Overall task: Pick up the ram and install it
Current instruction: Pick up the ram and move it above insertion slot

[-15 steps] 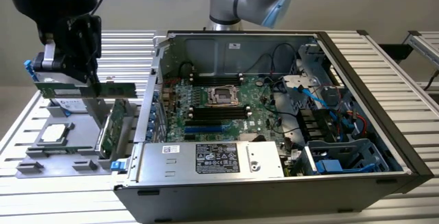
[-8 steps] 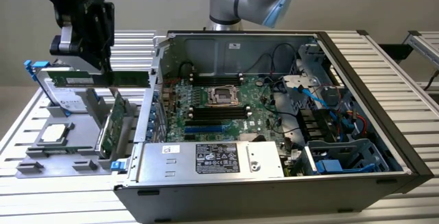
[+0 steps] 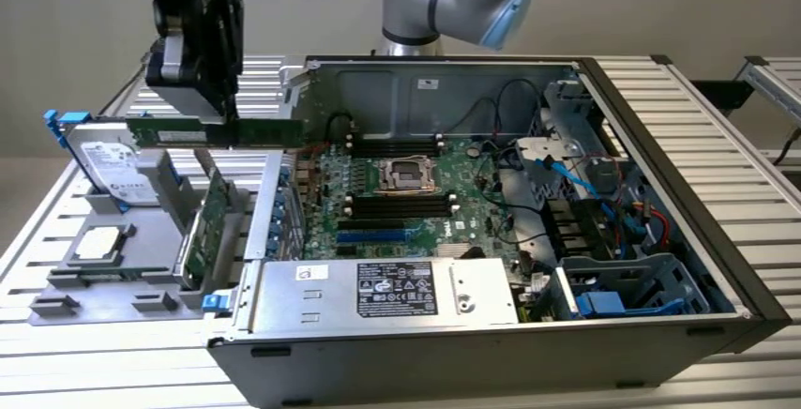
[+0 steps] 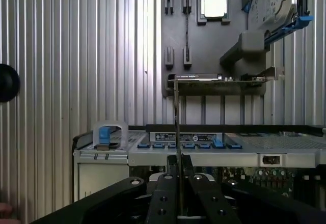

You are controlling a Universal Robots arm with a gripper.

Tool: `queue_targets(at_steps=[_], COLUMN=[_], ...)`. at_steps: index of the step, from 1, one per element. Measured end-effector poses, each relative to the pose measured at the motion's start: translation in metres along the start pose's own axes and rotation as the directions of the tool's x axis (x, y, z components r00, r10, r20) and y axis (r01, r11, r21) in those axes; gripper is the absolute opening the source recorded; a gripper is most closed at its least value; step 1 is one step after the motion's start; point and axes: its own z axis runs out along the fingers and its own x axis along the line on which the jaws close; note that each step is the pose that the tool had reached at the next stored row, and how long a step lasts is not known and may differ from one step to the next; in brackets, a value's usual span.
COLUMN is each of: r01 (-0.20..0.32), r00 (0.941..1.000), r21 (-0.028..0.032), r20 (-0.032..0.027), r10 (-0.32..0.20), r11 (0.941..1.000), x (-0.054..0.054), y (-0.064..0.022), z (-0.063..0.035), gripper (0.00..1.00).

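Upper left of the exterior view: gripper (image 3: 216, 123) clamped on the ram (image 3: 269, 133) near mid-length. The stick hangs free above the gap between the grey tray (image 3: 75, 287) and the near wall of the open case (image 3: 686, 189), touching neither.

Ram long axis: level, running along the exterior view's left–right line.

Memory slots (image 3: 398, 204) on the motherboard lie lower and toward the exterior view's right, well apart from the stick. Their long axis looks roughly parallel to the ram's. Judgement: what separates the two is mostly offset across and down, with little rotation. One arm only, so nearness is not in question.

Wrist view: ram (image 4: 177, 132) seen edge-on, a thin line running out from between the fingers (image 4: 164, 193), which sit narrow against its two faces.

Exterior view supplies stick length and slot position. Wrist view supplies grip squareness and centring.
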Motion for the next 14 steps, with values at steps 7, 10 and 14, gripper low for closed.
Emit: queue_targets(at_steps=[7,10,14], r01=[0.000,0.000,0.000], r00=[1.0000,1.0000,1.0000], r21=[-0.0041,-0.0079,-0.0093], r20=[-0.0001,-0.0001,0.0000], r10=[0.000,0.000,0.000], r11=[1.0000,1.0000,1.0000], x=[-0.007,-0.011,-0.017], y=[-0.0293,-0.0422,-0.0606], z=[-0.0018,-0.0014,-0.0001], gripper=[0.14,0.14,0.14])
